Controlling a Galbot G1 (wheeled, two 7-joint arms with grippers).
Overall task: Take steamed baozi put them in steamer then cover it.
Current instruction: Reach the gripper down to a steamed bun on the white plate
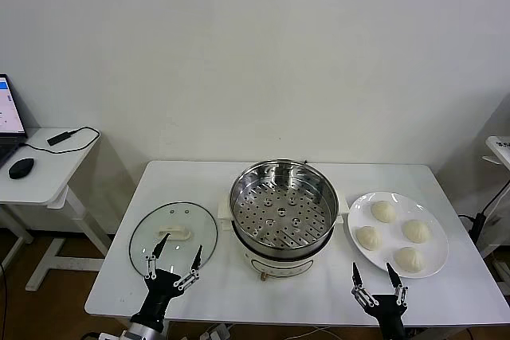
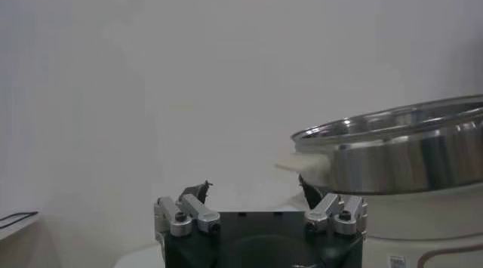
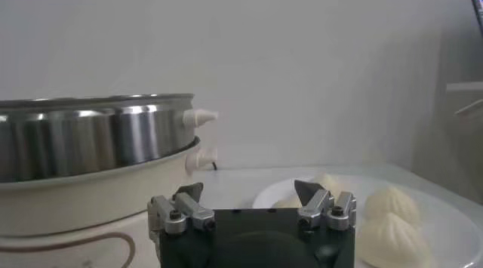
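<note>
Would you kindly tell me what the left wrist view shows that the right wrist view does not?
Only the left wrist view: the open left tool, with no food in sight. Only the right wrist view: the open right tool, the white plate and baozi on it. Both: the steel steamer on its white base, seen side-on against the bare wall.

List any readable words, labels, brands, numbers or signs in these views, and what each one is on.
No text can be read in any view.
Steamer: a small sticker shows on its white base in the left wrist view, too small to read.
Laptop: its screen shows content, too small to read.
Cover, plate, baozi: no markings visible.
</note>
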